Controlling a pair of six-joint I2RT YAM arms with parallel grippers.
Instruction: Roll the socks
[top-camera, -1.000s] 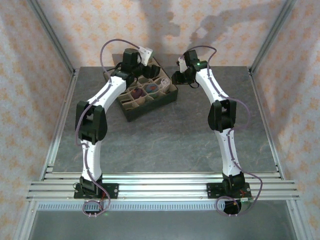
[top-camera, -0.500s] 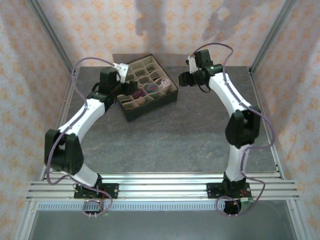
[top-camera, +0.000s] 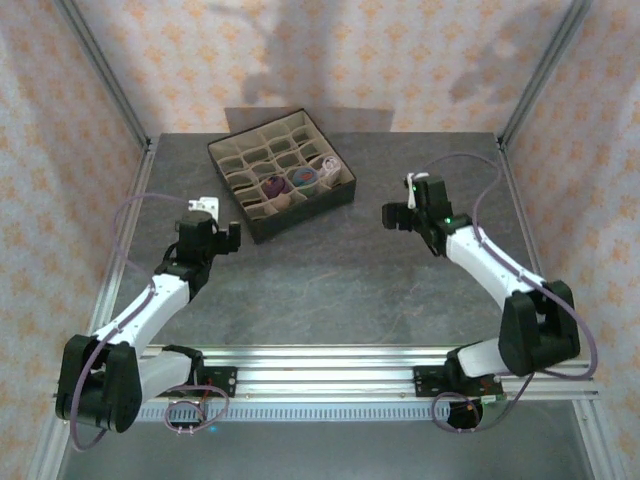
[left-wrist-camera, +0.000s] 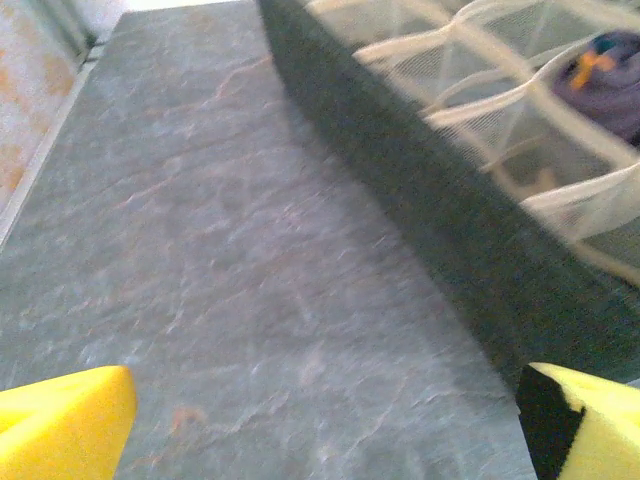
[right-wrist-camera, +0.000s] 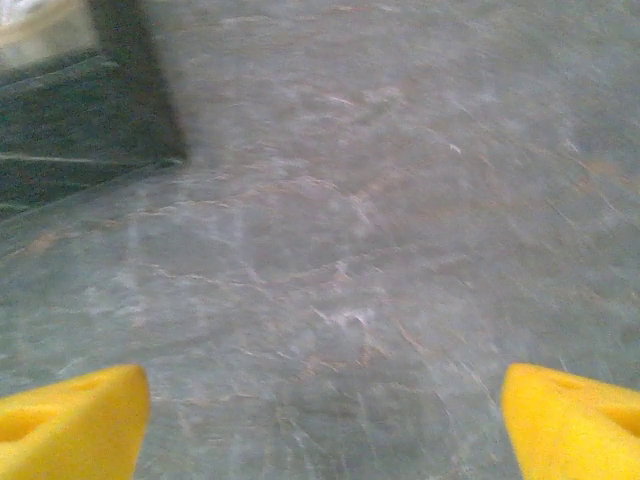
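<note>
Three rolled socks sit in neighbouring compartments of the dark box (top-camera: 300, 215): a dark purple one (top-camera: 272, 186), a grey-blue one (top-camera: 304, 178) and a white one (top-camera: 328, 166). The purple sock (left-wrist-camera: 605, 85) also shows in the left wrist view, behind the beige dividers. My left gripper (top-camera: 232, 240) (left-wrist-camera: 325, 430) hangs open just left of the box's near corner, with bare table between its yellow fingertips (left-wrist-camera: 60, 415). To the right of the box my right gripper (top-camera: 388, 215) (right-wrist-camera: 320, 425) is open over bare table, its yellow fingertips (right-wrist-camera: 575, 420) wide apart.
The box's dark wall (left-wrist-camera: 420, 200) runs close along the left gripper's right side. Its corner (right-wrist-camera: 90, 100) lies ahead and to the left of the right gripper. The grey table (top-camera: 340, 280) is walled in by patterned panels at the left, right and back.
Both arms have drawn back from above the box toward the near side and to either side of it, the left one also lowering. Both grippers have opened wider.
</note>
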